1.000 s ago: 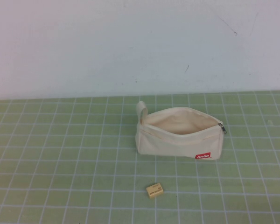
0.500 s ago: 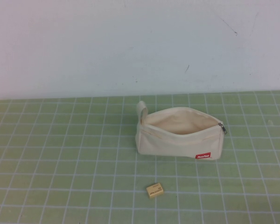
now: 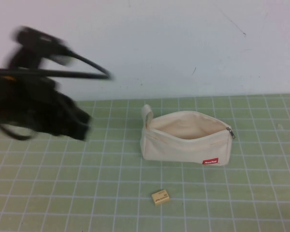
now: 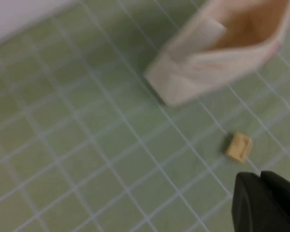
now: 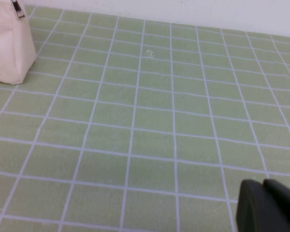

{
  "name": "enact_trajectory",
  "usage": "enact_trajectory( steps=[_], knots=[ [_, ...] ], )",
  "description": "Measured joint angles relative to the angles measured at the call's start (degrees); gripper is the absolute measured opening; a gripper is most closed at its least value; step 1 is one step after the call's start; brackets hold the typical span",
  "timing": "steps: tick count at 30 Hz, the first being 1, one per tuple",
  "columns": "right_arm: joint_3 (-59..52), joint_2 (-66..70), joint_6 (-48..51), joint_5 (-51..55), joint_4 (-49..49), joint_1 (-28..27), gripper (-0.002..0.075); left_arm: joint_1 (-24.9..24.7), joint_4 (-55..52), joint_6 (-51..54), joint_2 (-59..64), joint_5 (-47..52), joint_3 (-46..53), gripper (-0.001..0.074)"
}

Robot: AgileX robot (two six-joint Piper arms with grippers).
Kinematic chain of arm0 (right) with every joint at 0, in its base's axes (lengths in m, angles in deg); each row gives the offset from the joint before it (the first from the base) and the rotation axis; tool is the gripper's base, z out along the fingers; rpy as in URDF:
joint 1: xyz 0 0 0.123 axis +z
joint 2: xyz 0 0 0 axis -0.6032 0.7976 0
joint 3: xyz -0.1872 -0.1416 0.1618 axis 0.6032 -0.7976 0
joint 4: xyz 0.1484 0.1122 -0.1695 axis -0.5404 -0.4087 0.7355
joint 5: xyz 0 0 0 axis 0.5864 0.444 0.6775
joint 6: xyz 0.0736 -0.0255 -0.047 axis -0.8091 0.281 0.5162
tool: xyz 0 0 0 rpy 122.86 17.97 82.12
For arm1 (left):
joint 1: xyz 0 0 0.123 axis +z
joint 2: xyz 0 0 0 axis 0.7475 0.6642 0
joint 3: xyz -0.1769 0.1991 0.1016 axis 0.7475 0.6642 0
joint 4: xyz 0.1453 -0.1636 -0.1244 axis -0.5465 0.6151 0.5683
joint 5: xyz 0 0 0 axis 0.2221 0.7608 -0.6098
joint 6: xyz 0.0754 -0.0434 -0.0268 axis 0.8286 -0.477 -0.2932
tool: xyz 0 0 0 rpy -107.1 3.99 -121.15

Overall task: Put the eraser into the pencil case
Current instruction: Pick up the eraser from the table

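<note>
While the left gripper (image 3: 82, 126) hangs blurred over the desk's (image 3: 48, 193) left side, the eraser (image 3: 160, 196) lies off to its right, just before the open pencil case (image 3: 186, 137). Jaws: cannot tell, probably. Right gripper (image 5: 268, 205) barely shows.

A green gridded mat (image 3: 63, 183) lies below a pale, seemingly scuffed wall (image 3: 159, 43).

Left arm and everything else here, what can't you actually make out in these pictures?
- Left pincer: high view, motion blur smears it above the mat, left of the pencil case.
- Right pincer: right wrist view, only a dark corner, cut by the edge; absent from the high view.
- Eraser print: too small in the high view, blurred in the left wrist view.
- Case interior: its near wall hides the bottom.
</note>
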Motion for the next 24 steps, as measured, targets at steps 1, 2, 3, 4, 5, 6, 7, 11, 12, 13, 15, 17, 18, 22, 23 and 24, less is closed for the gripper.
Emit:
enact_trajectory(
  steps=[1, 2, 3, 4, 5, 6, 7, 11, 12, 13, 15, 17, 18, 22, 23, 24],
  knots=[
    [0.0, 0.0, 0.0, 0.0, 0.0, 0.0, -0.0001, -2.9, -2.0, -1.2, 2.5, 0.6, -1.1, -0.0001],
    [0.0, 0.0, 0.0, 0.0, 0.0, 0.0, -0.0001, -5.3, -4.0, -2.3, 3.9, 0.9, -1.6, -0.0001],
    [0.0, 0.0, 0.0, 0.0, 0.0, 0.0, -0.0001, -8.1, -7.0, -4.2, 6.7, 1.3, -2.4, -0.0001],
    [0.0, 0.0, 0.0, 0.0, 0.0, 0.0, -0.0001, -10.9, -10.1, -6.3, 9.1, 1.4, -3.0, -0.0001],
    [0.0, 0.0, 0.0, 0.0, 0.0, 0.0, -0.0001, -13.4, -13.2, -8.0, 10.9, 1.5, -3.3, -0.0001],
    [0.0, 0.0, 0.0, 0.0, 0.0, 0.0, -0.0001, -15.6, -16.2, -10.0, 13.1, 1.7, -3.6, -0.0001],
    [0.0, 0.0, 0.0, 0.0, 0.0, 0.0, -0.0001, -17.3, -18.5, -11.5, 15.2, 1.8, -4.0, -0.0001],
    [0.0, 0.0, 0.0, 0.0, 0.0, 0.0, -0.0001, -22.7, -24.2, -14.8, 22.6, 1.7, -5.3, -0.0001],
    [0.0, 0.0, 0.0, 0.0, 0.0, 0.0, -0.0001, -23.3, -24.3, -15.2, 24.3, 1.7, -6.0, 0.0001],
    [0.0, 0.0, 0.0, 0.0, 0.0, 0.0, -0.0001, -23.6, -24.2, -15.4, 25.8, 1.7, -6.8, 0.0009],
    [0.0, 0.0, 0.0, 0.0, 0.0, 0.0, -0.0001, -24.2, -23.7, -15.7, 28.3, 1.3, -8.3, 0.0047],
    [0.0, 0.0, 0.0, 0.0, 0.0, 0.0, -0.0001, -24.2, -23.4, -15.7, 30.6, 1.2, -10.5, 0.0133],
    [0.0, 0.0, 0.0, 0.0, 0.0, 0.0, -0.0001, -24.2, -23.4, -15.7, 31.6, 1.3, -11.7, 0.0193],
    [0.0, 0.0, 0.0, 0.0, 0.0, 0.0, -0.0001, -24.2, -23.4, -15.1, 35.8, 4.7, -17.2, 0.0430],
    [0.0, 0.0, 0.0, 0.0, 0.0, 0.0, -0.0001, -24.2, -23.4, -15.1, 36.8, 6.2, -18.4, 0.0463],
    [0.0, 0.0, 0.0, 0.0, 0.0, 0.0, -0.0001, -24.2, -23.4, -15.1, 38.3, 7.5, -19.8, 0.0479]
  ],
)
